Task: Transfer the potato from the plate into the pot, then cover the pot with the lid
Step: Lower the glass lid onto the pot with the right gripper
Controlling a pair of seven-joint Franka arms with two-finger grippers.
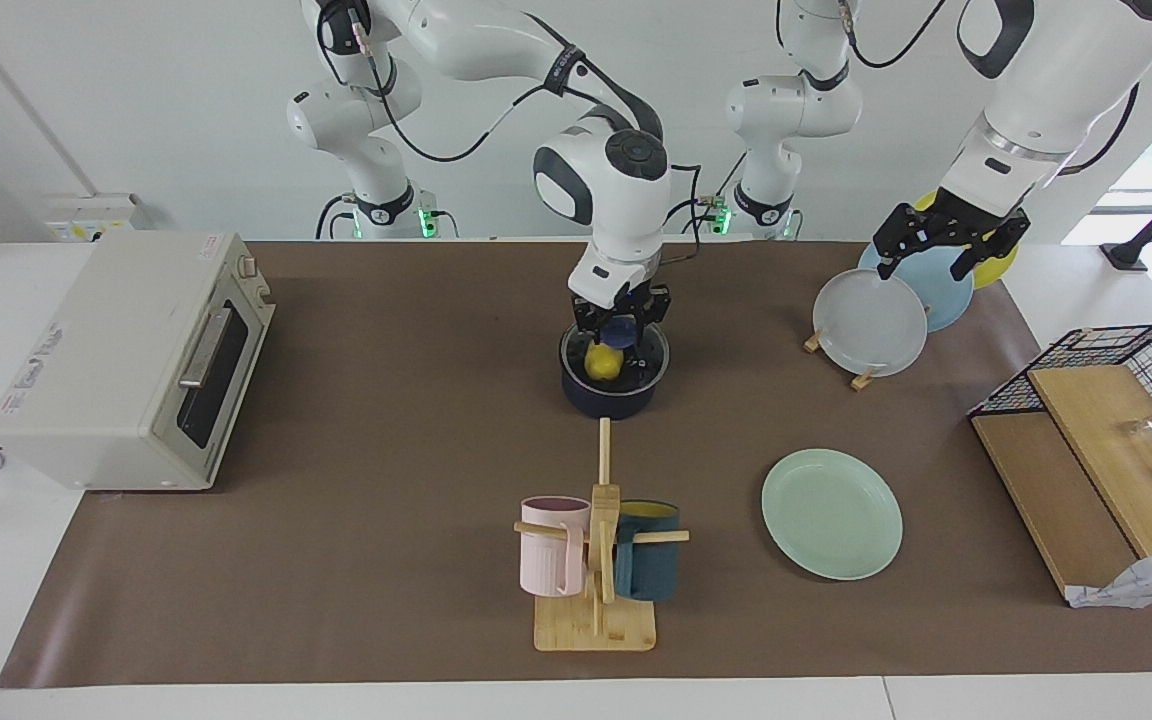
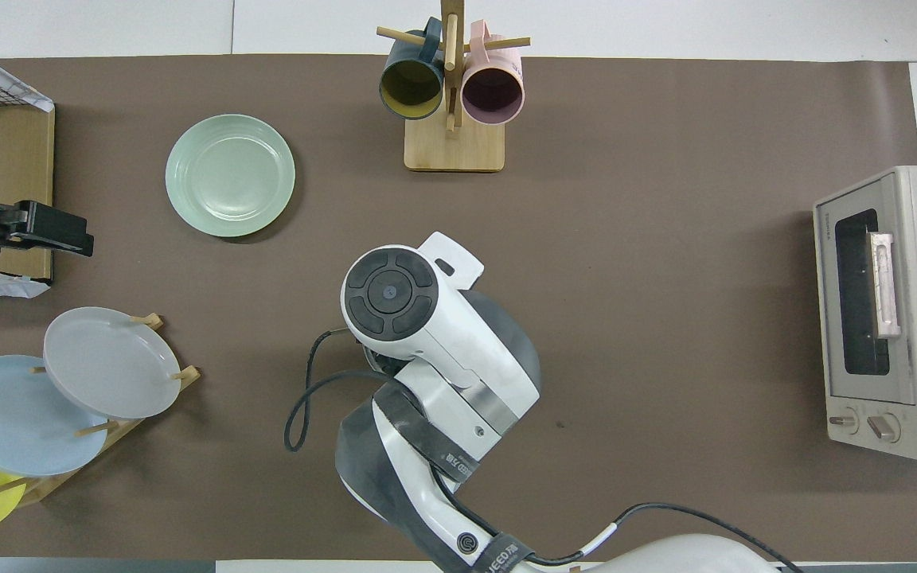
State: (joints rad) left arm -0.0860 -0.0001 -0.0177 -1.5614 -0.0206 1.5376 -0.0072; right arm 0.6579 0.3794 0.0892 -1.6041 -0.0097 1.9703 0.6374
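The dark navy pot (image 1: 608, 398) stands mid-table, nearer to the robots than the mug stand. The yellow potato (image 1: 603, 361) lies inside it and shows through the glass. My right gripper (image 1: 621, 322) is shut on the blue knob of the clear lid (image 1: 650, 357) and holds it level at the pot's rim. In the overhead view the right arm (image 2: 427, 334) hides the pot, lid and potato. The mint-green plate (image 1: 831, 513) (image 2: 230, 175) lies bare toward the left arm's end. My left gripper (image 1: 944, 245) (image 2: 52, 231) is open and waits above the upright plates.
A toaster oven (image 1: 126, 360) stands at the right arm's end. A wooden mug stand (image 1: 596, 560) holds a pink and a dark teal mug. A rack (image 1: 871, 322) holds grey, light blue and yellow plates. A wire basket with wooden boards (image 1: 1096, 440) sits at the left arm's end.
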